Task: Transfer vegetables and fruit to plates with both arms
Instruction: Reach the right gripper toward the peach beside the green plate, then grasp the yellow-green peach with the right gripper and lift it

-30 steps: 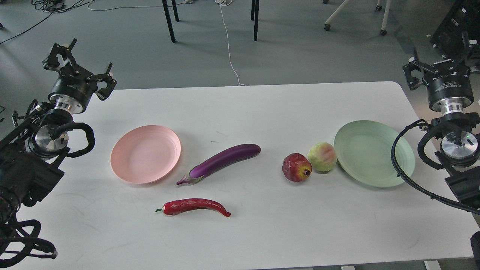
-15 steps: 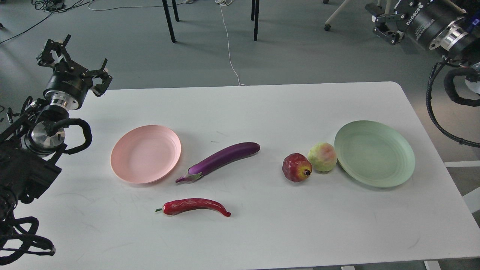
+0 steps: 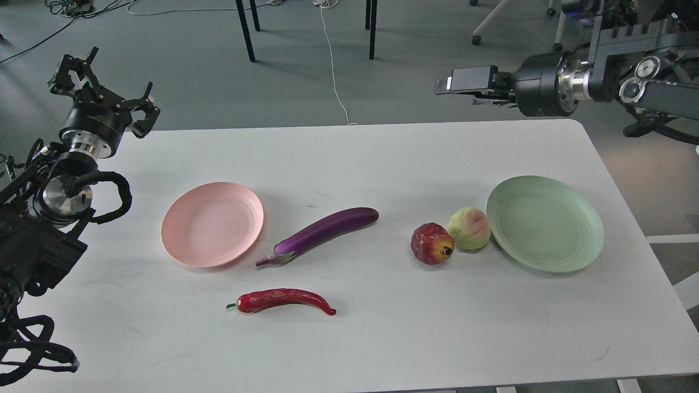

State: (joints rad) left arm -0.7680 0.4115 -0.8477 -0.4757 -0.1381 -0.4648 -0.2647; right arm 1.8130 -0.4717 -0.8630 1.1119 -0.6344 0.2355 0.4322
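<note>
The purple eggplant point(image 3: 327, 229) lies at an angle mid-table, right of the pink plate point(image 3: 212, 224). The red chili pepper point(image 3: 281, 300) lies nearer the front. The dark red pomegranate point(image 3: 431, 244) and the pale yellow-green fruit point(image 3: 468, 228) sit side by side just left of the mint green plate point(image 3: 546, 224). Both plates hold nothing. My left gripper point(image 3: 104, 82) is open and empty above the table's back left corner. My right gripper point(image 3: 464, 82) points left, high over the back right edge, seen side-on and holding nothing.
The white table point(image 3: 355, 164) ends at a rounded back right corner. Behind it on the grey floor are black furniture legs point(image 3: 246, 33), a white cable point(image 3: 334, 71) and a wheeled chair base point(image 3: 478, 33).
My right arm has swung back from beside the green plate to high over the back right edge, gripper now pointing left. My left gripper has drifted slightly left and back.
</note>
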